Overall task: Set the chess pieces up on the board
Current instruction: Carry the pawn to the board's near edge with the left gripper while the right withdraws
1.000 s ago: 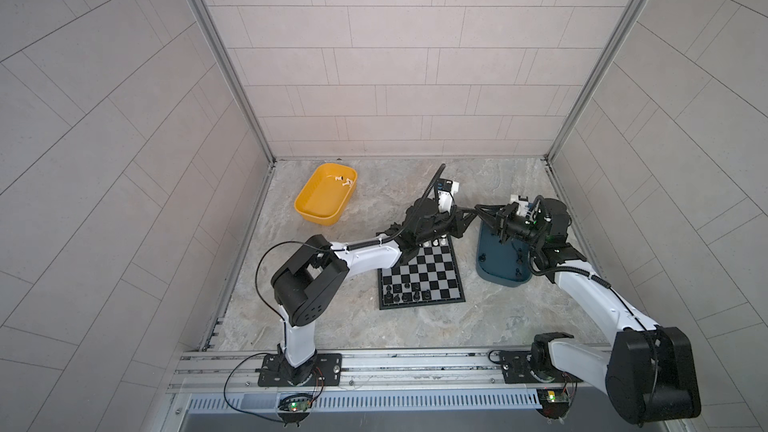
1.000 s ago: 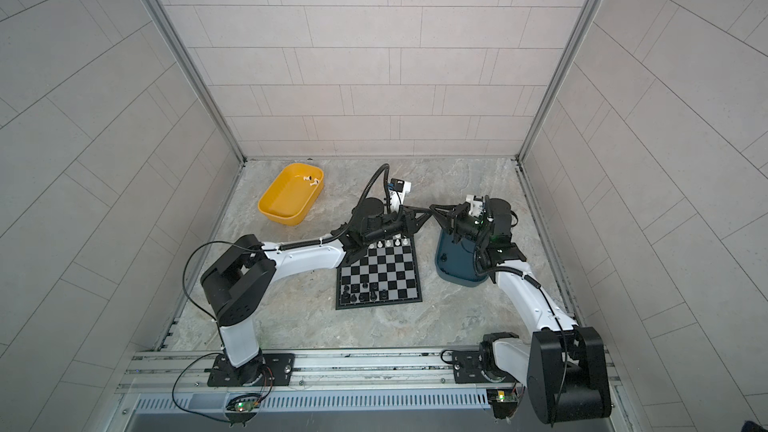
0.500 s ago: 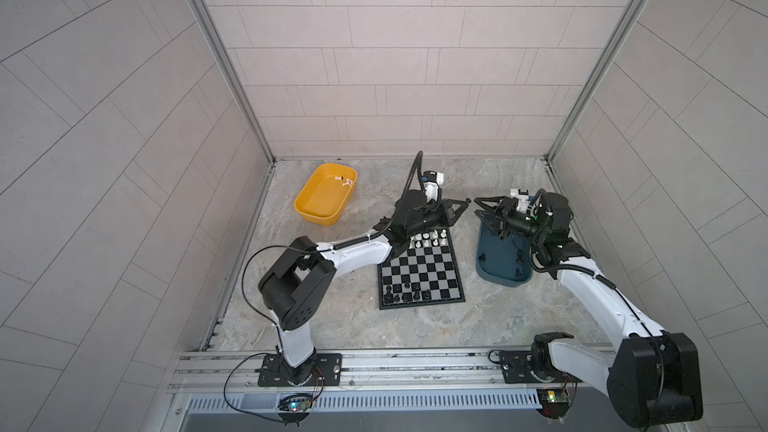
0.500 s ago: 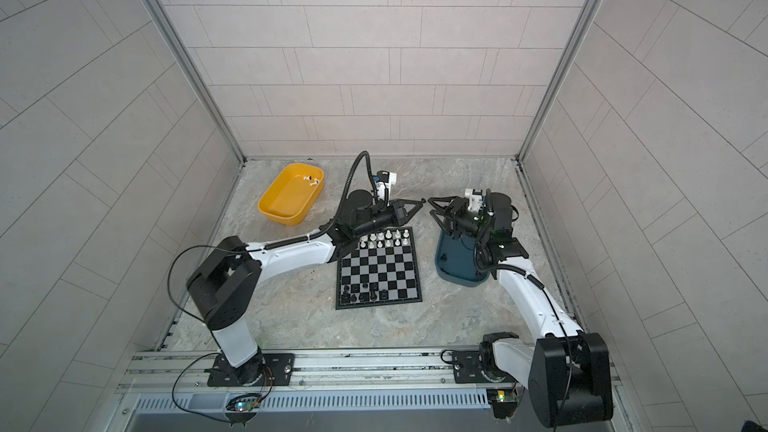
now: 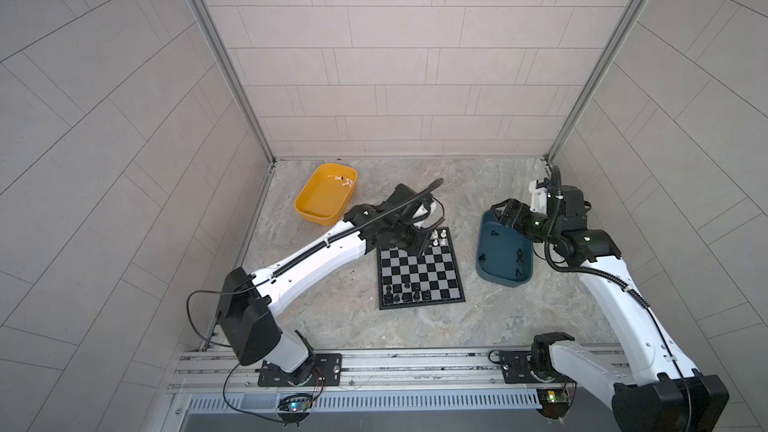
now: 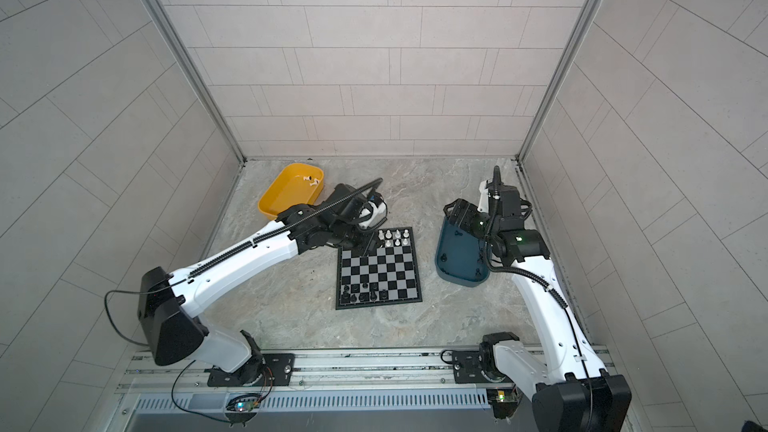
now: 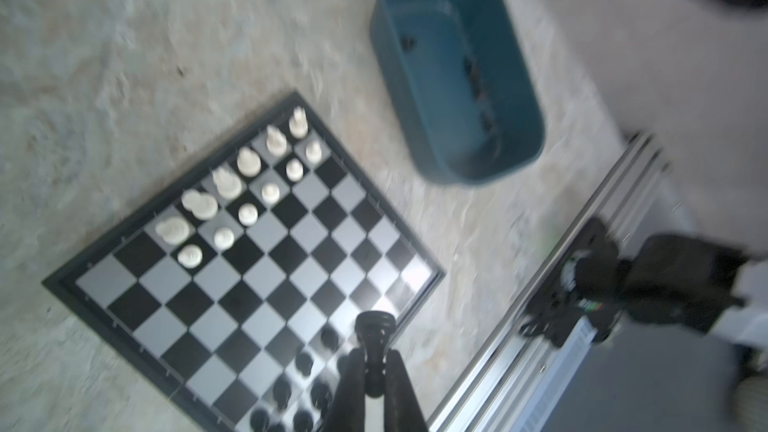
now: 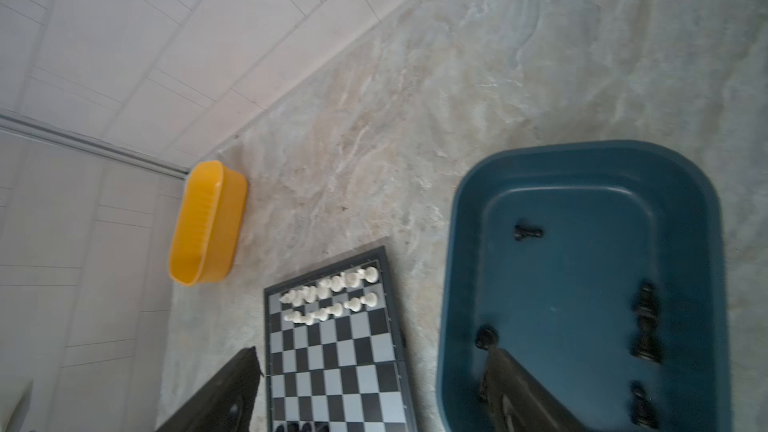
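Mid worktop: board, flat, betw. yellow tray at far L and teal tray at R. On far two rows: white pieces, upright; on near rows, L part: black pieces. In teal tray: loose black pieces, lying down; in yellow tray, far end: a couple of spare white pieces. Over board's far-L corner, close beside white pieces: left claw, pinched tight on one black piece, one end out past fingertips. Too blurred in L wrist view to tell piece type. Above teal tray's far end: right claw, spread wide, nothing in it.
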